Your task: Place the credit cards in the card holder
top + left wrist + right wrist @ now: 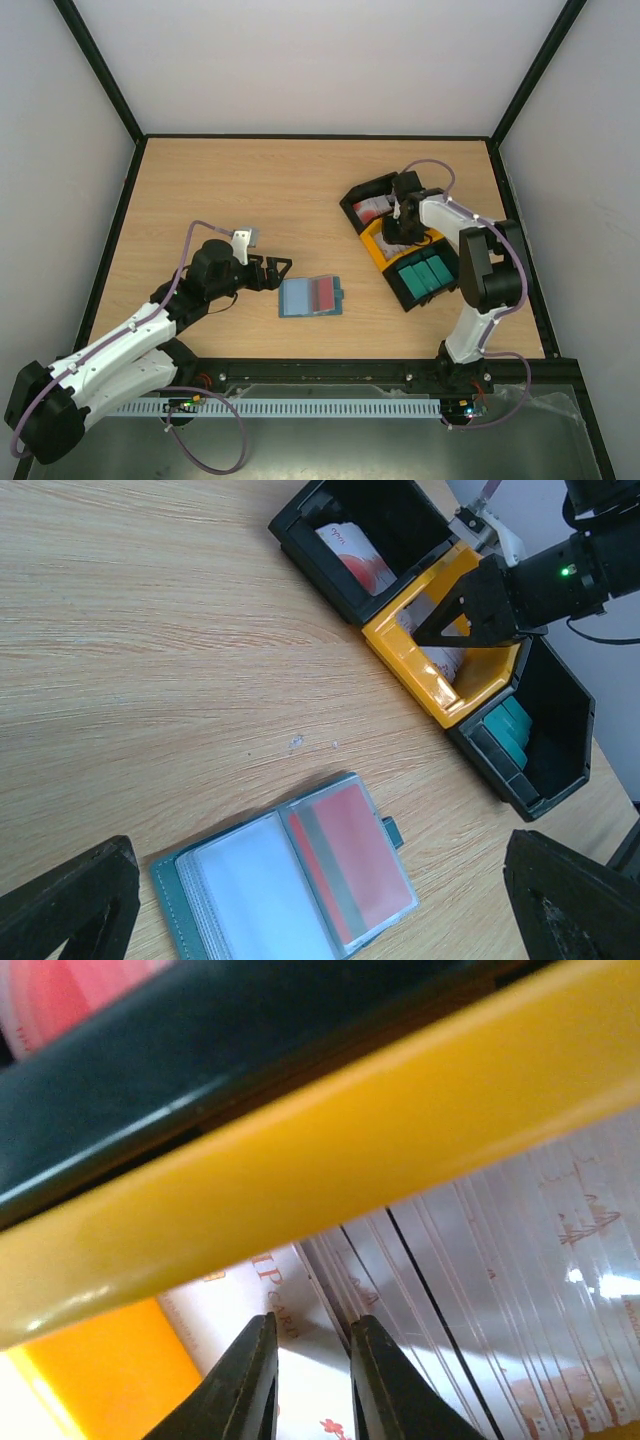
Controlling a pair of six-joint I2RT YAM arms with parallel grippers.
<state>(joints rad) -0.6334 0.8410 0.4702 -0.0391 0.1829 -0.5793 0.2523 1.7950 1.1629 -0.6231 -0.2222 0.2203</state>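
Right gripper (310, 1350) down inside yellow bin (300, 1160), fingertips nearly together over stacked credit cards (480, 1290); actual grip impossible to tell. Card holder (312, 296) open, well leftward. Risk: pinching several cards, spilling the stack.

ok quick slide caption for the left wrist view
Open card holder with a red card inside, right gripper reaching into the yellow bin beyond.

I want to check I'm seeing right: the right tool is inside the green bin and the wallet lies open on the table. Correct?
No. The right tool is inside the yellow bin, as the left wrist view shows. The wallet does lie open on the table.
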